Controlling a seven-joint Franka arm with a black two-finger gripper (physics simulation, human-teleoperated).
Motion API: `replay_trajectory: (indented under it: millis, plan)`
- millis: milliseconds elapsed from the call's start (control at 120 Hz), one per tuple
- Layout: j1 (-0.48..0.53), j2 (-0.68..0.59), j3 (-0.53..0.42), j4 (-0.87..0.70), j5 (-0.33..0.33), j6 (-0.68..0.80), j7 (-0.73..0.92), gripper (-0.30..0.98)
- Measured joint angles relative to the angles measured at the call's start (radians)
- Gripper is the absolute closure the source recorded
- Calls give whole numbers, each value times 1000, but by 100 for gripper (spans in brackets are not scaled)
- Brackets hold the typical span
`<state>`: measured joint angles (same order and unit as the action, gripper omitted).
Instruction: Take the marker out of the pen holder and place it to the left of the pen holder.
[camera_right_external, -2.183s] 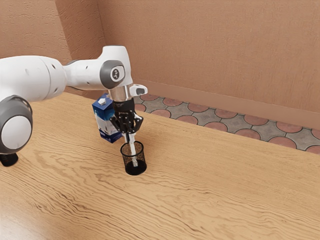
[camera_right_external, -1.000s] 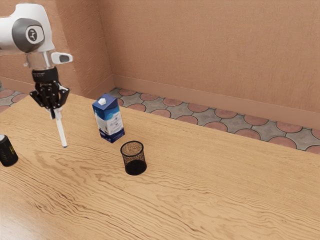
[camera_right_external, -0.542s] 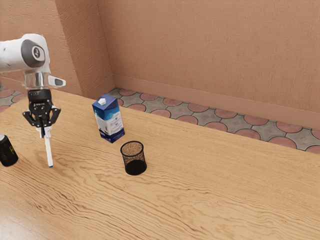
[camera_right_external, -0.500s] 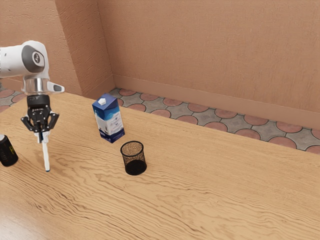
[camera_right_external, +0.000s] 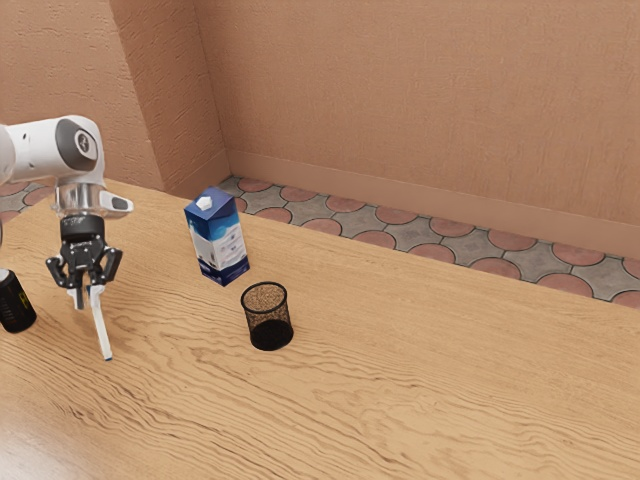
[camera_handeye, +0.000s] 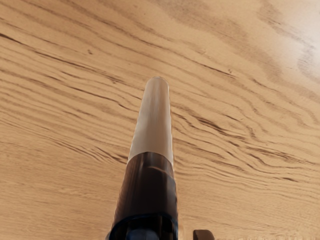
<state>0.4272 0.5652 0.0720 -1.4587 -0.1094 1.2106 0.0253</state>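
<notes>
We have our gripper (camera_right_external: 88, 297) let go, its fingers spread apart, and the white marker (camera_right_external: 102, 325) is right at the fingertips, tipped over a bit with its low end pointing down to the wood table (camera_right_external: 400, 390) (we can't tell if that end touches). The marker is on the exterior view's left of the black mesh pen holder (camera_right_external: 270, 335), well apart from it, and nearer to the black can (camera_right_external: 14, 303), while the blue and white carton (camera_right_external: 218, 245) stands near the pen holder.
</notes>
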Motion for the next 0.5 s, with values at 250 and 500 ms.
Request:
replay_trajectory:
  millis: [250,500]
  plan:
    - [-89,-133,2,-26,-9,41,16,19]
    - [-509,-460,-1,-114,110,306,58,6]
